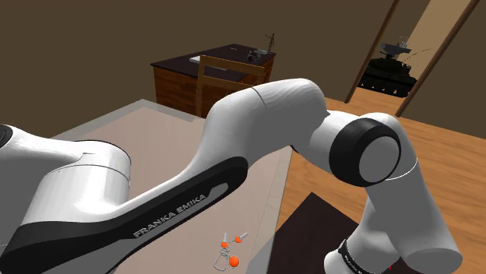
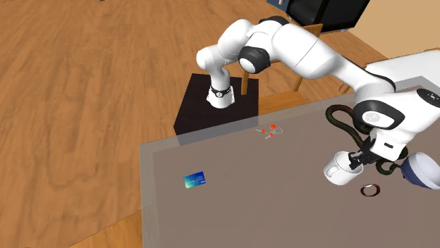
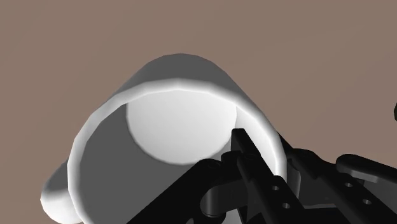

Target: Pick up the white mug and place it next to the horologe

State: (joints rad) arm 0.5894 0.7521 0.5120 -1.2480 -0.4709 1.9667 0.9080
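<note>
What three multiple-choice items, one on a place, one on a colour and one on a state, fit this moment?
1. Where does the watch lie relative to the white mug?
A. inside it
B. at the opposite end of the table from it
C. close beside it, on the table

2. What colour is the card?
A. blue
B. red
C. yellow

3. What is the gripper doing?
A. standing open over the watch
B. clasping the white mug's wall
C. shut on nothing

Key:
1 C: the second exterior view shows the watch on the table just beside the mug.
2 A: the card's face is blue.
3 B: the wrist view shows a finger inside the mug against its wall.
</note>
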